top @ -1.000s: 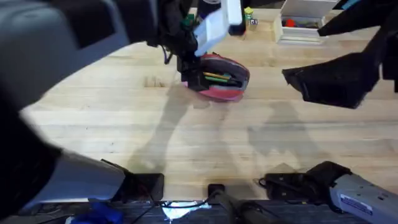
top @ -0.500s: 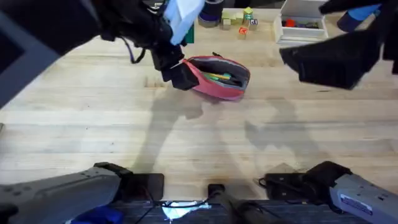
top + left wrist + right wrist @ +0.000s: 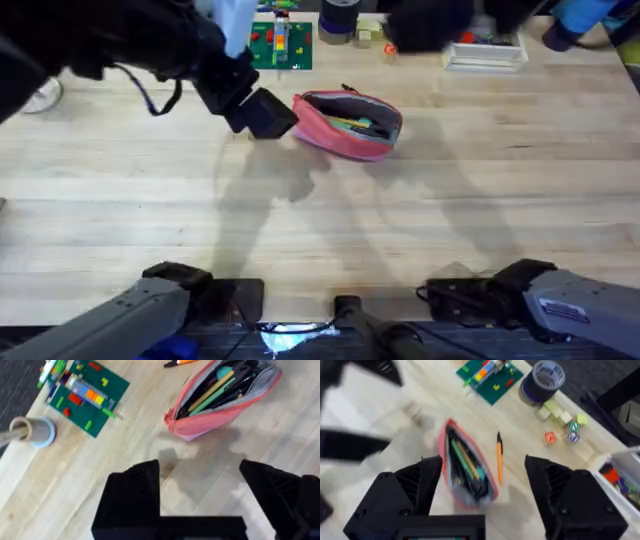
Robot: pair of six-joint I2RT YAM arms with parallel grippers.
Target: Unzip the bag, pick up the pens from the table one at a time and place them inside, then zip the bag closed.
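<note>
The pink bag (image 3: 350, 122) lies unzipped on the table (image 3: 330, 220), far of centre. A green pen (image 3: 212, 399) lies inside it next to a tan stick. An orange pen (image 3: 499, 458) rests on the wood just beyond the bag (image 3: 465, 475). My left gripper (image 3: 200, 477) hovers open and empty on the near-left side of the bag (image 3: 225, 402); from overhead, the left gripper (image 3: 260, 113) is just left of the pouch's end. My right gripper (image 3: 485, 482) is open and empty, high over the bag and the orange pen.
A green brick plate (image 3: 281, 45) and a tape roll (image 3: 338, 20) sit behind the bag. Small letter blocks (image 3: 562, 425) and a white box (image 3: 485, 48) lie at the far right. A tan cup stands past the plate.
My left gripper has drawn back leftward off the bag's end. The right arm has swung from the right side toward the far centre. The bag has not moved.
</note>
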